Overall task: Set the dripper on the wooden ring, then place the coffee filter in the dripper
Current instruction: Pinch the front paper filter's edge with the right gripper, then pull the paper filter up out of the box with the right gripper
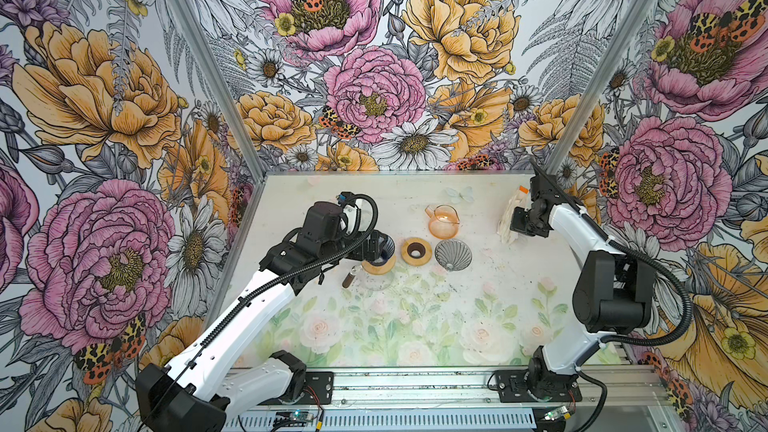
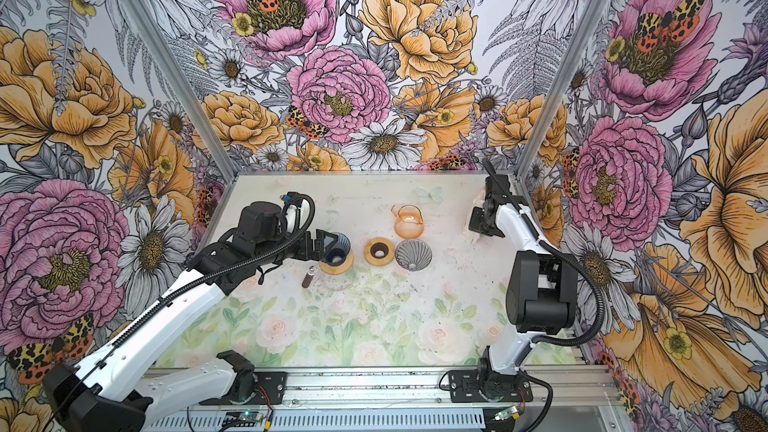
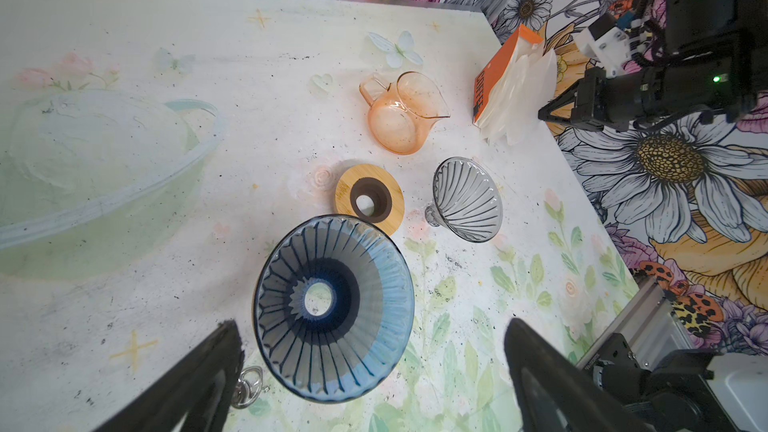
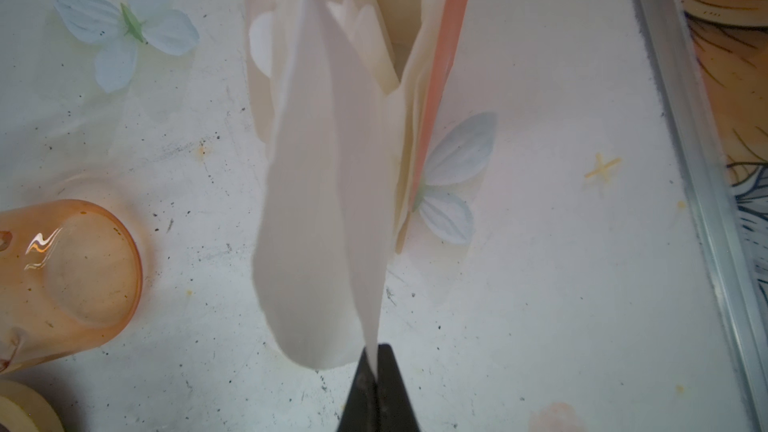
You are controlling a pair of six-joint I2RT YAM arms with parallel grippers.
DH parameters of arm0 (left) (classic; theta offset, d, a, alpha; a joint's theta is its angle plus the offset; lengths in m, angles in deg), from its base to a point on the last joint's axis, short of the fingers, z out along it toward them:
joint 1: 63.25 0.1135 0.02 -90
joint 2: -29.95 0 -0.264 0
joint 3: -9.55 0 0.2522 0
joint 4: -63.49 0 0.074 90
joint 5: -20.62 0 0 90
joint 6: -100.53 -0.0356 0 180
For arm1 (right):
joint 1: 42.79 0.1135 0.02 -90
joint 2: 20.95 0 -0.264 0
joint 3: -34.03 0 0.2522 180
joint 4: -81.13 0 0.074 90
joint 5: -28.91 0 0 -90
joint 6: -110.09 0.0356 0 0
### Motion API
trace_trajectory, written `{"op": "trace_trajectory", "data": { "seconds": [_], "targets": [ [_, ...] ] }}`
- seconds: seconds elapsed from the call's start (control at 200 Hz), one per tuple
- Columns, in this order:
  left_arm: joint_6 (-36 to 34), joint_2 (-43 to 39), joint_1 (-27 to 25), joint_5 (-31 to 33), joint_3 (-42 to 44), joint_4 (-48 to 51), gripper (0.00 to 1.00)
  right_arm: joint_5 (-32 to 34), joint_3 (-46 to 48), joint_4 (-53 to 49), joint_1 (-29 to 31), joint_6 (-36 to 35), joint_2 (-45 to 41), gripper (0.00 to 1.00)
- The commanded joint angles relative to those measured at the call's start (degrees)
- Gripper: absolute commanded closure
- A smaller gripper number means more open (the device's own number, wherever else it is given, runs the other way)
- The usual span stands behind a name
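White paper coffee filter [image 4: 324, 222] was pinched by its near edge in the right gripper [image 4: 376, 363], jaws pressed together on the sheet. The filter's far end ran up among the fanned sheets of the orange-backed filter pack [image 3: 488, 76]; could not tell if it was free of them. All of that was well apart from the blue dripper [image 1: 382, 248], far to its right and further back, close to the table's [image 1: 415, 326] metal side rail.

The blue dripper sat on a wooden collar [image 1: 376, 270] over a clear carafe [image 2: 336, 280], rim up and mouth open. The left gripper [image 3: 374, 367] was just beside it, fingers [image 3: 216, 367] spread wide to either side of the rim, clamping nothing; contact with the rim not clear.

Just right of the blue dripper lay a wooden ring [image 3: 370, 195], then a grey dripper [image 3: 467, 199], the two near each other but apart. An orange glass pitcher [image 3: 401, 114] stood behind-right of the blue dripper, lip not touching either. Bare tabletop ran from the grey dripper out toward the pack, and a wide bare stretch lay in front of the blue dripper down to the front rail.
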Motion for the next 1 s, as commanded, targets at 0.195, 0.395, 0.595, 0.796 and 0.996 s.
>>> {"op": "trace_trajectory", "data": {
  "seconds": [0.195, 0.395, 0.595, 0.796, 0.996],
  "targets": [
    [-0.8, 0.8, -0.7, -0.7, -2.5, -1.4, 0.01, 0.6, -4.3, 0.6, -0.1, -0.7, 3.0, 0.8],
    [-0.7, 0.5, -1.0, -0.4, -2.4, -1.3, 0.01, 0.6, -4.7, 1.6, 0.3, -0.9, 3.4, 0.94],
    [-0.8, 0.3, -1.0, -0.2, -2.3, -1.3, 0.01, 2.2, -4.0, 1.8, 0.7, -1.1, -0.1, 1.0],
    [-0.7, 0.3, -1.0, -0.3, -2.4, -1.3, 0.01, 1.9, -3.6, 1.7, 0.8, -1.4, -4.7, 1.0],
    [-0.8, 0.3, -1.0, -0.3, -2.6, -1.4, 0.01, 0.1, -1.9, 1.2, 0.8, -0.7, -8.1, 1.0]
  ]
}}
